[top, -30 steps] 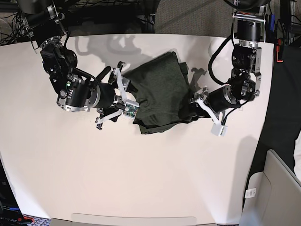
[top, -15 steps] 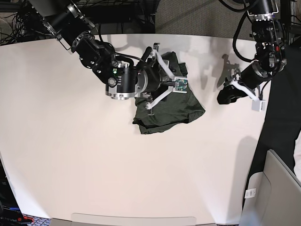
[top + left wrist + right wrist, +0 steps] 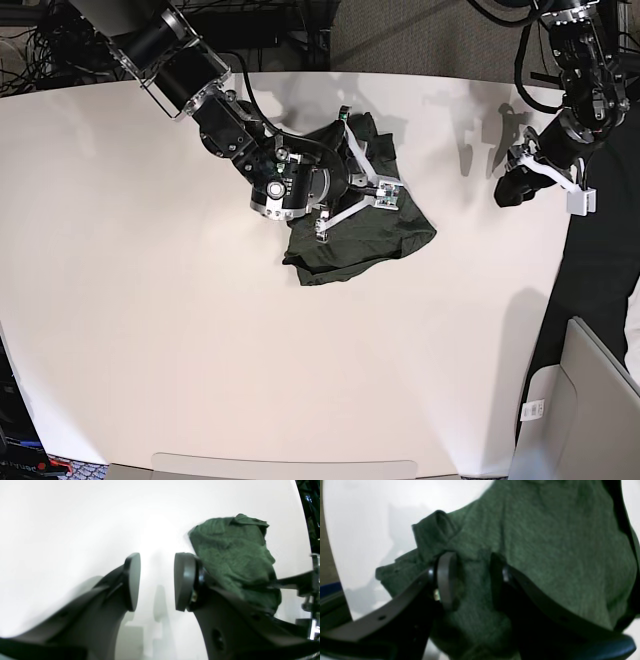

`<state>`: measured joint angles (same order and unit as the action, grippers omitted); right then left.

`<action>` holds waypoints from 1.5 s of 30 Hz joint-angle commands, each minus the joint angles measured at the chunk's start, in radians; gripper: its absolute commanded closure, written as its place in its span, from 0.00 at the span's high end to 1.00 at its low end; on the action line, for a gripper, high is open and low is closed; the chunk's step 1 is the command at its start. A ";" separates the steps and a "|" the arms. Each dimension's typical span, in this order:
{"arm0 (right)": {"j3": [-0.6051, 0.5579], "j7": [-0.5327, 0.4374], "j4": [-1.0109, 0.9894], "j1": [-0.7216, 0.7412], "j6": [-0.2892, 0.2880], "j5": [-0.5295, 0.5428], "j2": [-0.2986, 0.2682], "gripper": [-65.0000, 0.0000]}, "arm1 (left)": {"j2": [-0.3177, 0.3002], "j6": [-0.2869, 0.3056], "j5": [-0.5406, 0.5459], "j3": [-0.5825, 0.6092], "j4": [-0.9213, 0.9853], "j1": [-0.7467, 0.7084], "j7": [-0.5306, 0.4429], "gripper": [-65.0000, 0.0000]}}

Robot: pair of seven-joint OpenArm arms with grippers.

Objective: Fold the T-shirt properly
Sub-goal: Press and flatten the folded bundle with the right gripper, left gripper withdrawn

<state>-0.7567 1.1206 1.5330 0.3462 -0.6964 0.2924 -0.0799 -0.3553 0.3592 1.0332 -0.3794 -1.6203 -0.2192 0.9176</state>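
Hovering right pincer over T-shirt, seemingly open; table.

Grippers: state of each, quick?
Left gripper: open, empty, off to the side of the shirt.
Right gripper: jaws apart over the shirt, nothing pinched.

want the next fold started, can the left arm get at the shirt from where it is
Probably yes: the left gripper hangs open and empty off to the side, bare table between it and the T-shirt; the right gripper already crowds it.

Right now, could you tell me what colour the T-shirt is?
Dark heathered olive green, plain, no print; the T-shirt shows best in the right wrist view.
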 commanded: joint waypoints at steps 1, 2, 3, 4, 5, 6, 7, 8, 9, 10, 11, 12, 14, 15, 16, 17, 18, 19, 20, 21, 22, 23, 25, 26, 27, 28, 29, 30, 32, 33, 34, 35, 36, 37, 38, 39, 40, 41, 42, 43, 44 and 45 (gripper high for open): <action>0.006 -0.035 0.004 0.026 -0.002 -0.012 0.013 0.31 | -0.015 0.007 0.022 -0.005 -0.019 -0.007 -0.015 0.32; 0.006 -0.053 -0.006 0.026 -0.002 -0.028 0.013 0.31 | -0.015 0.008 0.022 -0.005 -0.019 -0.013 -0.015 0.32; 0.007 -0.066 -0.019 0.026 -0.002 -0.042 0.015 0.31 | -0.015 0.008 0.022 -0.005 -0.019 -0.018 -0.015 0.32; 0.009 -0.073 -0.035 0.026 -0.002 -0.052 0.016 0.31 | -0.015 0.008 0.022 -0.005 -0.021 -0.019 -0.015 0.32; 0.016 -0.087 -0.052 0.026 -0.002 -0.063 0.024 0.31 | -0.015 0.008 0.022 -0.005 -0.028 -0.024 -0.015 0.32; 0.030 -0.103 -0.073 0.026 -0.002 -0.069 0.029 0.31 | -0.015 0.008 0.022 -0.005 -0.034 -0.035 -0.015 0.32; 0.039 -0.116 -0.091 0.026 -0.002 -0.072 0.032 0.31 | -0.015 0.008 0.022 -0.005 -0.047 -0.041 -0.015 0.32; 0.047 -0.133 -0.116 0.026 -0.002 -0.072 0.044 0.31 | -0.015 0.008 0.022 -0.005 -0.064 -0.047 -0.015 0.32; 0.053 -0.149 -0.144 0.027 -0.002 -0.074 0.056 0.31 | -0.015 0.008 0.022 -0.005 -0.077 -0.053 -0.015 0.32; 0.059 -0.162 -0.168 0.034 -0.002 -0.077 0.065 0.31 | -0.015 0.008 0.022 -0.005 -0.093 -0.064 -0.015 0.32; 0.062 -0.169 -0.183 0.041 -0.002 -0.075 0.075 0.31 | -0.015 0.008 0.022 -0.005 -0.104 -0.067 -0.015 0.32; 0.062 -0.173 -0.194 0.046 -0.002 -0.075 0.088 0.31 | -0.015 0.008 0.022 -0.005 -0.114 -0.067 -0.015 0.32; 0.062 -0.173 -0.196 0.050 -0.002 -0.075 0.110 0.31 | -0.014 0.008 0.022 -0.005 -0.122 -0.067 -0.015 0.32; 0.062 -0.173 -0.193 0.050 -0.002 -0.075 0.121 0.31 | -0.014 0.008 0.022 -0.005 -0.125 -0.067 -0.015 0.32; 0.062 -0.173 -0.193 0.054 -0.002 -0.075 0.134 0.31 | -0.014 0.008 0.022 -0.005 -0.127 -0.067 -0.015 0.32; 0.064 -0.172 -0.194 0.064 -0.002 -0.075 0.148 0.31 | -0.014 0.008 0.022 -0.005 -0.127 -0.067 -0.015 0.32; 0.064 -0.173 -0.200 0.070 -0.002 -0.077 0.157 0.31 | -0.014 0.008 0.022 -0.005 -0.127 -0.067 -0.015 0.32; 0.064 -0.175 -0.203 0.072 -0.002 -0.080 0.165 0.31 | -0.011 0.008 0.022 -0.005 -0.127 -0.069 -0.015 0.32; 0.065 -0.178 -0.211 0.078 -0.002 -0.091 0.173 0.31 | 0.000 0.008 0.022 -0.005 -0.127 -0.069 -0.015 0.32; 0.065 -0.187 -0.219 0.086 -0.002 -0.106 0.182 0.31 | 0.008 0.008 0.022 -0.007 -0.128 -0.069 -0.015 0.32; 0.065 -0.201 -0.230 0.089 -0.002 -0.124 0.190 0.31 | 0.011 0.008 0.022 -0.007 -0.128 -0.070 -0.015 0.32; 0.065 -0.213 -0.237 0.092 -0.002 -0.140 0.194 0.31 | 0.011 0.008 0.022 -0.007 -0.128 -0.079 -0.015 0.32; 0.065 -0.225 -0.254 0.093 -0.002 -0.178 0.211 0.31 | 0.012 0.008 0.022 -0.007 -0.128 -0.088 -0.015 0.32; 0.065 -0.227 -0.265 0.093 -0.002 -0.198 0.220 0.31 | 0.012 0.008 0.022 -0.007 -0.128 -0.090 -0.015 0.32; 0.068 -0.228 -0.277 0.093 -0.002 -0.221 0.228 0.31 | 0.012 0.008 0.022 -0.007 -0.128 -0.092 -0.015 0.32; 0.081 -0.230 -0.291 0.093 -0.002 -0.244 0.236 0.31 | 0.012 0.008 0.022 -0.007 -0.128 -0.092 -0.015 0.32; 0.098 -0.241 -0.308 0.092 -0.002 -0.261 0.237 0.31 | 0.012 0.008 0.022 -0.007 -0.128 -0.092 -0.015 0.32; 0.111 -0.251 -0.320 0.090 -0.002 -0.276 0.237 0.31 | 0.012 0.008 0.022 -0.007 -0.130 -0.092 -0.015 0.32; 0.141 -0.267 -0.342 0.090 -0.002 -0.301 0.237 0.31 | 0.012 0.008 0.022 -0.010 -0.143 -0.092 -0.015 0.32; 0.161 -0.268 -0.345 0.090 -0.002 -0.310 0.237 0.31 | 0.012 0.008 0.022 -0.019 -0.150 -0.093 -0.015 0.32; 0.179 -0.268 -0.345 0.090 -0.002 -0.315 0.237 0.31 | 0.014 0.008 0.022 -0.028 -0.159 -0.093 -0.015 0.32; 0.194 -0.268 -0.349 0.090 -0.002 -0.319 0.237 0.31 | 0.014 0.008 0.022 -0.036 -0.160 -0.093 -0.015 0.32; 0.207 -0.268 -0.351 0.092 -0.002 -0.319 0.237 0.31 | 0.014 0.008 0.022 -0.039 -0.160 -0.093 -0.015 0.32; 0.222 -0.268 -0.351 0.092 -0.002 -0.319 0.236 0.31 | 0.014 0.008 0.022 -0.048 -0.160 -0.093 -0.015 0.32; 0.242 -0.268 -0.351 0.092 -0.002 -0.319 0.234 0.31 | 0.014 0.008 0.022 -0.054 -0.160 -0.093 -0.015 0.32; 0.256 -0.268 -0.351 0.092 -0.002 -0.319 0.223 0.31 | 0.014 0.008 0.022 -0.056 -0.160 -0.093 -0.015 0.32; 0.266 -0.268 -0.351 0.092 -0.002 -0.319 0.216 0.31 | 0.014 0.008 0.022 -0.056 -0.160 -0.093 -0.015 0.32; 0.276 -0.268 -0.351 0.092 -0.002 -0.319 0.208 0.31 | 0.014 0.008 0.022 -0.056 -0.160 -0.093 -0.015 0.32; 0.286 -0.268 -0.351 0.092 -0.002 -0.319 0.199 0.31 | 0.014 0.008 0.022 -0.056 -0.160 -0.093 -0.015 0.32; 0.299 -0.268 -0.348 0.092 -0.002 -0.319 0.183 0.31 | 0.014 0.008 0.022 -0.056 -0.160 -0.093 -0.015 0.32; 0.312 -0.267 -0.346 0.092 -0.002 -0.315 0.170 0.31 | 0.014 0.008 0.022 -0.056 -0.160 -0.093 -0.015 0.32; 0.322 -0.265 -0.345 0.092 -0.002 -0.313 0.160 0.31 | 0.014 0.008 0.022 -0.056 -0.160 -0.093 -0.015 0.32</action>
<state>-0.4397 0.8356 1.1767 0.4152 -0.7006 -0.0006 0.0822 -0.3275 0.3630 1.0363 -0.4267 -1.7653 -0.3161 0.9157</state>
